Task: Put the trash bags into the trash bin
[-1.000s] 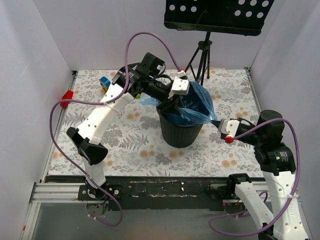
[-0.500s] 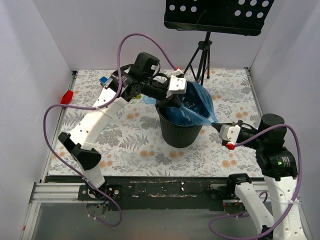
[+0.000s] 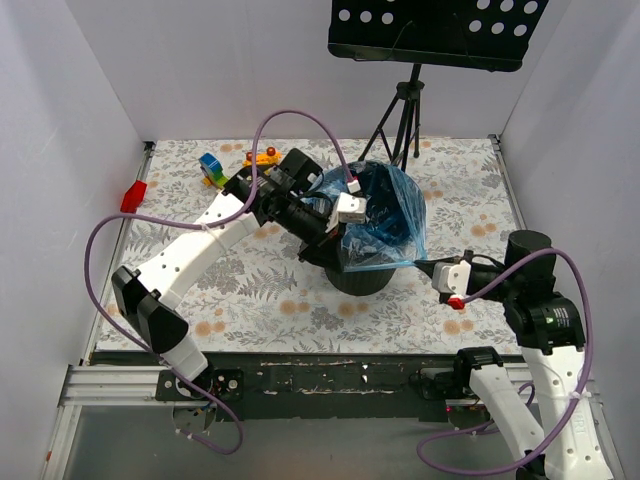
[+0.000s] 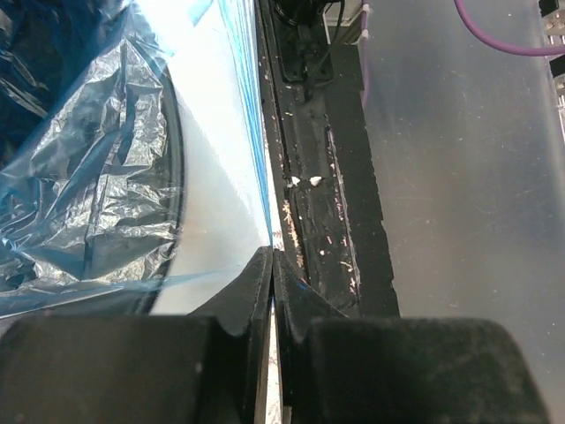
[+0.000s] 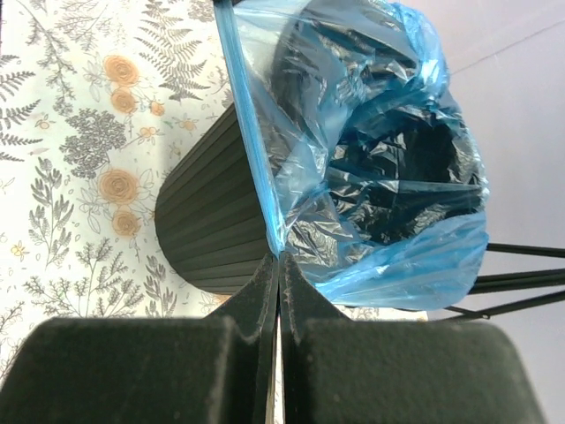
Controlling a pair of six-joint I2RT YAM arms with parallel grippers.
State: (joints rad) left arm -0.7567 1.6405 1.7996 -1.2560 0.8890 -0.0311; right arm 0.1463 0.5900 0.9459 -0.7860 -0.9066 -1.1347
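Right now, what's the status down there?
Left claw, right claw shut on trash bag. Bag stretched over trash bin mouth. Music stand behind, clear.

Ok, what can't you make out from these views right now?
- Inside of the round black plastic trash bin: every view, covered by the crinkly translucent blue plastic trash bag.
- Where the left gripper pinches the bag: top view, hidden under its own wrist.
- Small multicoloured toy blocks: top view, too small to tell shapes.
- Black perforated music stand: top view, cut by the upper edge.
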